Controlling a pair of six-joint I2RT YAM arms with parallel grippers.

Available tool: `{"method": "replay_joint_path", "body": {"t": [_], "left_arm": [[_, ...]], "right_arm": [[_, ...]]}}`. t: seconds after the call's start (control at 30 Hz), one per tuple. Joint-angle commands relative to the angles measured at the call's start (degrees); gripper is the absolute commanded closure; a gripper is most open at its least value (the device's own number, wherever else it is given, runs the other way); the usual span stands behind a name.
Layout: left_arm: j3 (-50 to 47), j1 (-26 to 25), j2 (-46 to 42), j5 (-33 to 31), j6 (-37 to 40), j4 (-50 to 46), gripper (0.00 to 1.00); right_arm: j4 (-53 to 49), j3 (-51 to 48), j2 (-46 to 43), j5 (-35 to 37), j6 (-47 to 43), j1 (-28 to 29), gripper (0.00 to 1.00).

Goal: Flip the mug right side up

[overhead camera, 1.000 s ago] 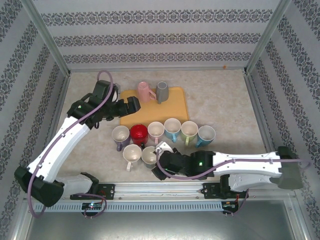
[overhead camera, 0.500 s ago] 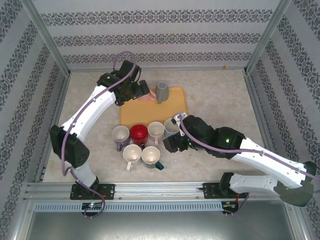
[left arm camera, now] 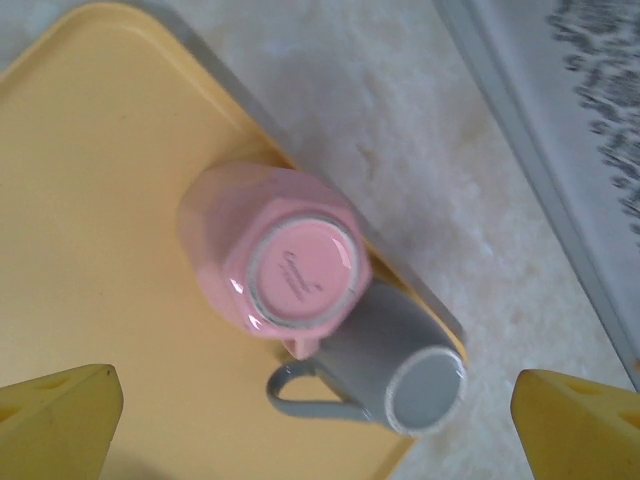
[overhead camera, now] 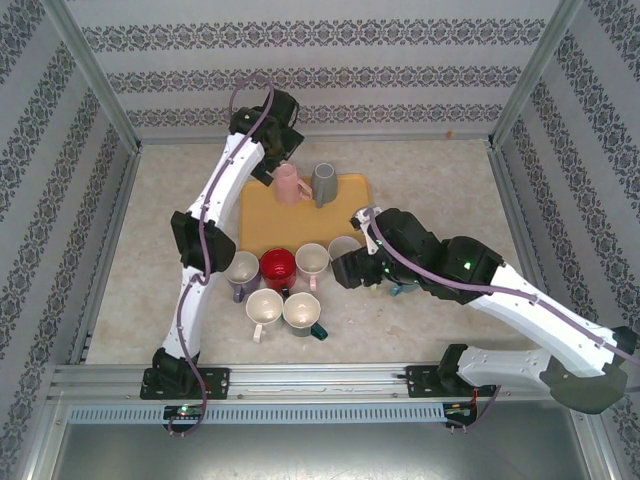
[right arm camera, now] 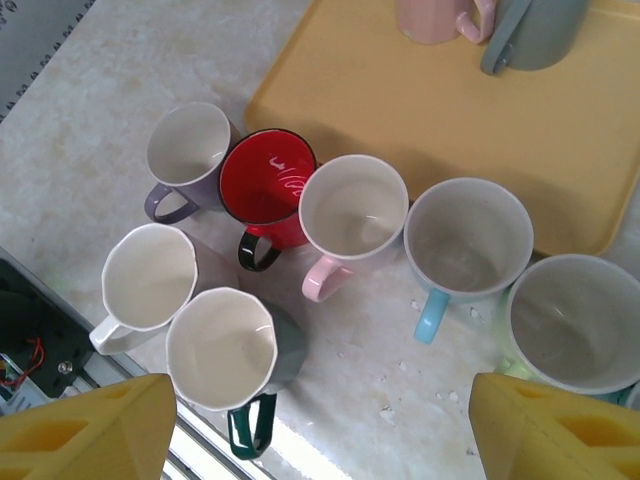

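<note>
Two mugs stand upside down, touching, at the back of the yellow tray (left arm camera: 90,210): a pink faceted mug (left arm camera: 285,250) and a grey mug (left arm camera: 405,372) with its handle toward the tray's middle. My left gripper (left arm camera: 318,440) hovers above them, open, with its yellow fingertips (left arm camera: 60,418) wide on either side and nothing between them. From above, the pink mug (overhead camera: 290,185) and grey mug (overhead camera: 323,183) sit just in front of the left gripper (overhead camera: 273,167). My right gripper (overhead camera: 347,268) is open above the row of upright mugs, holding nothing.
Several upright mugs crowd the table in front of the tray (right arm camera: 400,100): purple (right arm camera: 188,145), red (right arm camera: 268,178), a white mug with a pink handle (right arm camera: 352,205), one with a blue handle (right arm camera: 468,240), a greenish one (right arm camera: 575,320), a white one (right arm camera: 148,275) and a dark green one (right arm camera: 220,348). Walls enclose the table.
My left arm swung from the tray's left side to the back, over the pink and grey mugs. My right arm rose from the front edge to above the mug row.
</note>
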Motion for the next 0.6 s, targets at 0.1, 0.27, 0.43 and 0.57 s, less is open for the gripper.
{"method": "replay_joint_path", "body": {"t": [0.1, 0.27, 0.43, 0.57], "left_arm": [[1.12, 2.92, 1.75, 1.98, -7.1, -8.09, 0.0], [0.17, 3.39, 3.74, 6.74, -5.59, -2.97, 0.0], [0.14, 3.23, 5.2, 7.24, -5.19, -0.91, 0.0], [0.15, 3.17, 6.15, 7.67, -6.03, -0.15, 0.0]], "right_arm": [[-3.88, -1.29, -1.76, 0.4, 0.06, -0.77, 0.23], [-3.61, -2.8, -2.81, 0.23, 0.24, -0.78, 0.23], [-3.36, -4.15, -3.5, 0.24, 0.62, -0.78, 0.23], [-2.91, -5.6, -4.81, 0.7, 1.45, -0.78, 0.23]]}}
